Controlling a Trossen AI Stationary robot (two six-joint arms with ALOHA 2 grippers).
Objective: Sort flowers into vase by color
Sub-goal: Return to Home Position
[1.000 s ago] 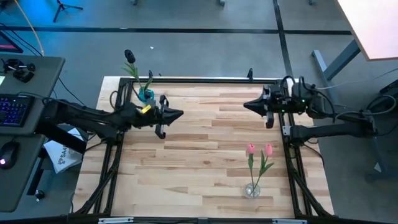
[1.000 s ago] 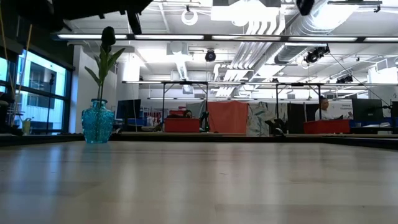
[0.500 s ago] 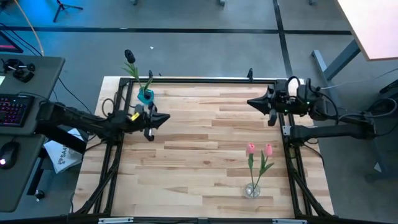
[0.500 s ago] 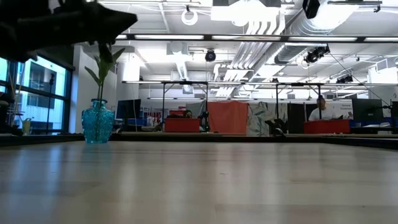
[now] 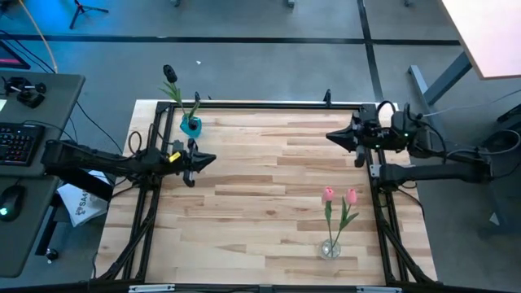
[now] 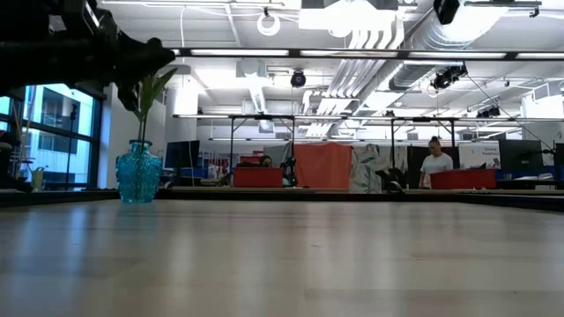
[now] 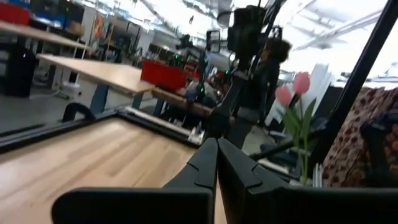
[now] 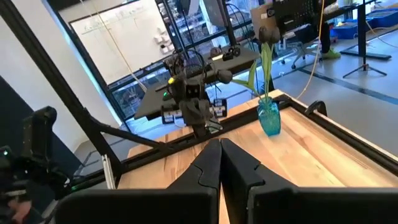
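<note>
A blue glass vase stands near the table's far left corner and holds one dark tulip by its stem. In the right wrist view the vase and the dark head show again. A clear vase near the near right edge holds two pink tulips, which the left wrist view also shows. My left gripper hovers shut just near of the blue vase, holding nothing. My right gripper hovers shut by the far right edge, also holding nothing.
Black rails frame the wooden table top. A desk with a keyboard stands past the left edge. In the low view my left arm crosses in front of the dark tulip's head, and a person stands in the room behind.
My left gripper has drawn back toward the table's left edge and slightly toward the near edge, staying shut. My right gripper has shifted a little toward the right edge. The vases and flowers have not moved.
</note>
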